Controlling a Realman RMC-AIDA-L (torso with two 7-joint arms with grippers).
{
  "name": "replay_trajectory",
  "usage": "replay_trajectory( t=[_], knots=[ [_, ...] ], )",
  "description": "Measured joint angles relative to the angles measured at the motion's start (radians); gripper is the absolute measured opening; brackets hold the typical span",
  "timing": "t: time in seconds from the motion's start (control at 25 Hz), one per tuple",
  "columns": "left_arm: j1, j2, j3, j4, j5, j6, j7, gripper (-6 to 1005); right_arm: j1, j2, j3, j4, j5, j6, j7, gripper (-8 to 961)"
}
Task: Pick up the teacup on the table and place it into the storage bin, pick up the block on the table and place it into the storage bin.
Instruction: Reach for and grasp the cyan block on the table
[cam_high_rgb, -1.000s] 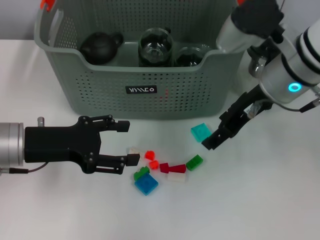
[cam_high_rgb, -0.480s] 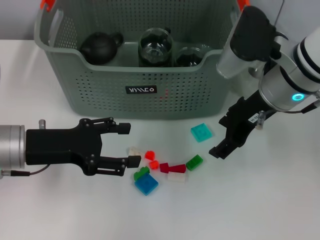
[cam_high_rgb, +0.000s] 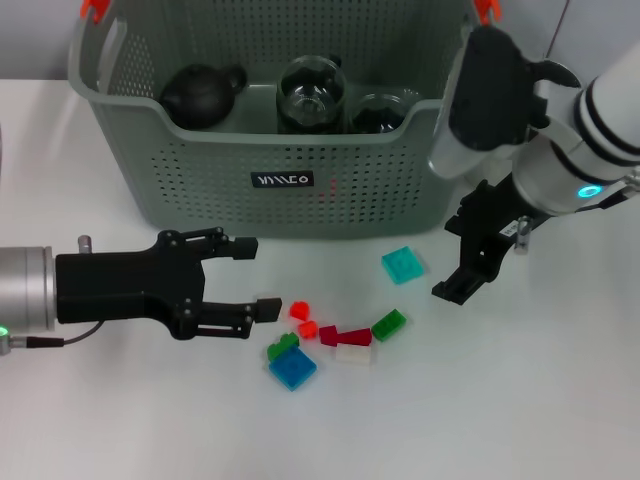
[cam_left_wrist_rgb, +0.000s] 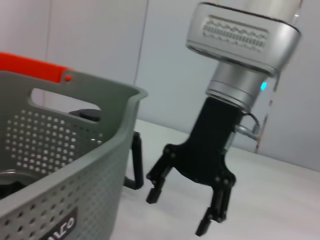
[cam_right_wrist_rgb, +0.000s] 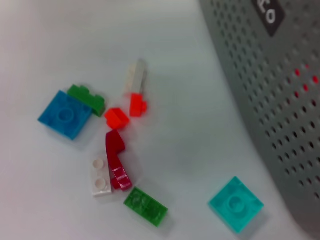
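The grey-green storage bin (cam_high_rgb: 200, 170) stands at the back of the table. A black teapot (cam_high_rgb: 200, 92) and two clear glass vessels (cam_high_rgb: 312, 92) lie inside it. No teacup shows on the table. Small blocks are scattered in front: teal (cam_high_rgb: 402, 265), green (cam_high_rgb: 389, 324), dark red (cam_high_rgb: 345, 336), red (cam_high_rgb: 299, 310), blue (cam_high_rgb: 292, 368). A white block (cam_right_wrist_rgb: 136, 75) shows in the right wrist view. My left gripper (cam_high_rgb: 257, 277) is open, level with the table, just left of the red block. My right gripper (cam_high_rgb: 455, 285) hangs open right of the teal block, also seen as the right gripper (cam_left_wrist_rgb: 181, 210).
The bin's wall (cam_left_wrist_rgb: 75, 175) fills one side of the left wrist view, its perforated wall (cam_right_wrist_rgb: 280, 75) one edge of the right wrist view. Orange-red clips (cam_high_rgb: 92, 8) sit on the bin's rim. Bare white table lies in front of the blocks and to the right.
My right gripper has drawn back to the right, away from the teal block. The left gripper has edged forward, and its lower finger now covers the white block in the head view.
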Motion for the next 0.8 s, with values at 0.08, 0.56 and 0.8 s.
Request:
replay_trajectory(
  t=[0.08, 0.56, 0.8],
  knots=[
    [0.000, -0.003, -0.005, -0.005, -0.001, -0.010, 0.000, 862, 0.005, 0.000, -0.032, 0.012, -0.001, 0.014, -0.012, 927],
    [-0.009, -0.010, -0.073, -0.007, -0.006, 0.000, -0.007, 861, 0.054, 0.002, -0.144, 0.070, -0.063, 0.079, -0.081, 928],
    [-0.009, -0.019, -0.076, -0.006, -0.014, 0.002, -0.008, 861, 0.067, 0.006, -0.187, 0.086, -0.060, 0.111, -0.091, 928]
  ],
)
